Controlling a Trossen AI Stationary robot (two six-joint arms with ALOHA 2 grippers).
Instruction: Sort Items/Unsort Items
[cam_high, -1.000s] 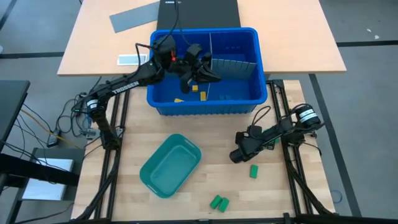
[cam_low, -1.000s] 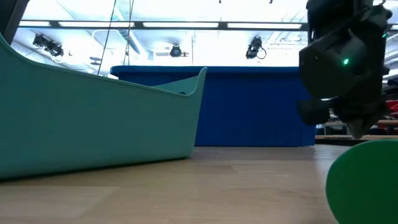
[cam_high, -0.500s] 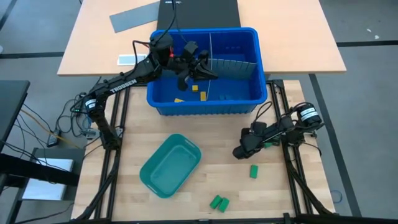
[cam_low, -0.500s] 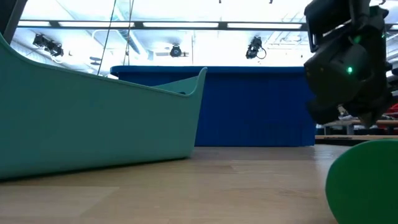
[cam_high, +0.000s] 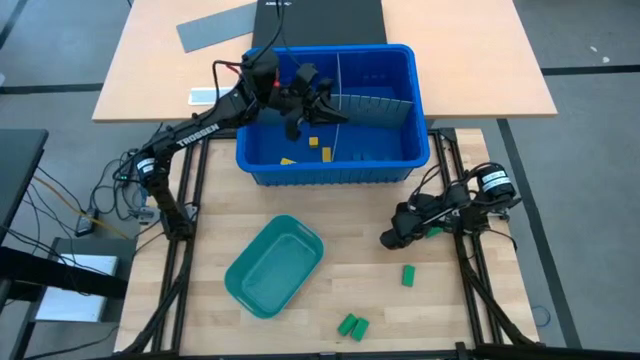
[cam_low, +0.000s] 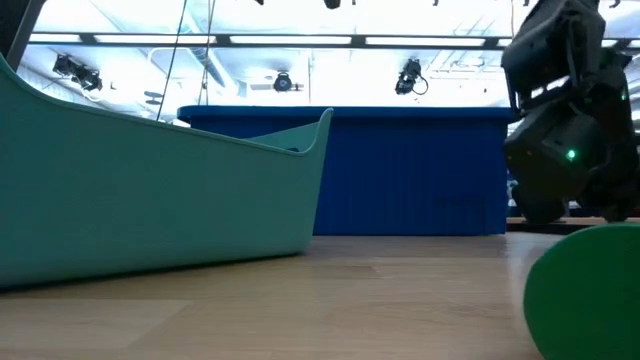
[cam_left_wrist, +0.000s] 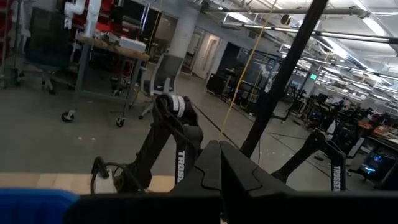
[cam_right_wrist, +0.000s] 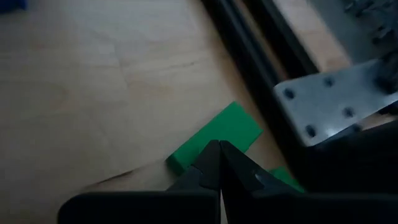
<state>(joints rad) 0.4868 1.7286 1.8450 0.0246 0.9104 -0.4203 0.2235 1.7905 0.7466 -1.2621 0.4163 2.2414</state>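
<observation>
Four green blocks lie flat on the wooden table: two (cam_high: 408, 274) near my right gripper and a pair (cam_high: 351, 325) by the near edge. Several yellow blocks (cam_high: 313, 141) lie on the floor of the blue bin (cam_high: 325, 178). My left gripper (cam_high: 335, 110) hovers shut and level over the bin's left half, holding nothing. My right gripper (cam_high: 386, 241) is shut and slants down low over the table's right side. In the right wrist view its tips (cam_right_wrist: 219, 144) stand in front of a green block (cam_right_wrist: 217, 134) beside a dark frame rail.
A teal tray (cam_high: 275, 265) sits on the table's near left, and the low view shows its wall (cam_low: 150, 190) close up. A grey divider (cam_high: 375, 100) splits the bin. A grey sheet (cam_high: 215, 27) lies on the far desk. Dark frame rails (cam_high: 462, 260) run along the table's right side.
My right gripper has drawn back toward the table's right edge and sunk a little, still shut. My left gripper has drifted slightly toward the far edge above the bin. No block has moved.
</observation>
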